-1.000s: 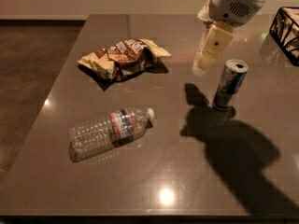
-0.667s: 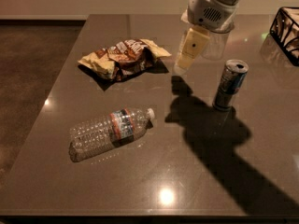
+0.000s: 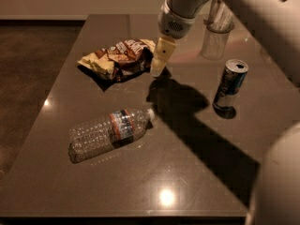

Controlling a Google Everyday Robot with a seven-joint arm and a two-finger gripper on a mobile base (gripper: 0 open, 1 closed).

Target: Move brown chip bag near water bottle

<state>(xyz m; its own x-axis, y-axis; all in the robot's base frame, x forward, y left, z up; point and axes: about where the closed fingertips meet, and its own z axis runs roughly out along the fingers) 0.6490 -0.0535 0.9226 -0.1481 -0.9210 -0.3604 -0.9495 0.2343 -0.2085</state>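
One bag (image 3: 120, 60) to grab: gripper (image 3: 157, 69) just right of it, open or closed cannot tell; shift left, pinch crumpled middle, carry near, beside bottle (image 3: 110, 133).

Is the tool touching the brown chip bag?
Cannot tell. In the camera view the tool sits at the brown chip bag's right edge, outlines meeting; neither contact nor gap shows plainly.

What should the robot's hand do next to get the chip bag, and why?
Probably ease the gripper sideways and down onto the brown chip bag. It hangs at the bag's end nearest the can, seemingly not on it yet, and the water bottle lies apart, nearer the camera.
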